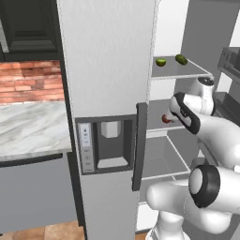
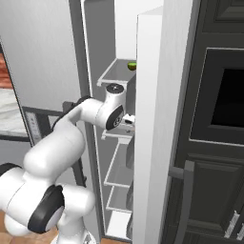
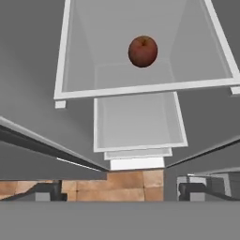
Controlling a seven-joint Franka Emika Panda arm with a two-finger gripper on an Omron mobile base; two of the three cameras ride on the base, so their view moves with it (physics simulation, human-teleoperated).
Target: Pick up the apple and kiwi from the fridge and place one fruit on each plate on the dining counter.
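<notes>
Hand view, looking down along the gripper [image 3: 123,190]: its two dark fingertips [image 3: 47,191] stand far apart at the lower left and lower right of the frame, spread about as wide as they go, with nothing between them and nothing touched. Past them, low in the frame, is a strip of brown tiled floor [image 3: 126,183], then the stacked white edges of the lower shelves. Farther up, the apple [image 3: 143,51] lies on a pale grey shelf [image 3: 93,75], in the upper middle of the frame, a little right of centre. It is well apart from both fingertips and beyond the shelf's near white rim.

From the left base view, the arm rises from the lower right, bends at a dark-ringed elbow and reaches up and left into the open fridge [image 1: 110,56], the wrist level with the middle shelf. The apple [image 1: 166,119] shows as a small red shape at centre right, just left of the forearm, on that middle shelf. On the shelf above, at the upper right, sit the kiwi [image 1: 161,62] and a darker green fruit [image 1: 181,59] just beside it.

From the right base view, the arm comes from the lower left and the wrist enters the fridge at centre frame; a bit of green fruit shows on the upper shelf above it.
</notes>
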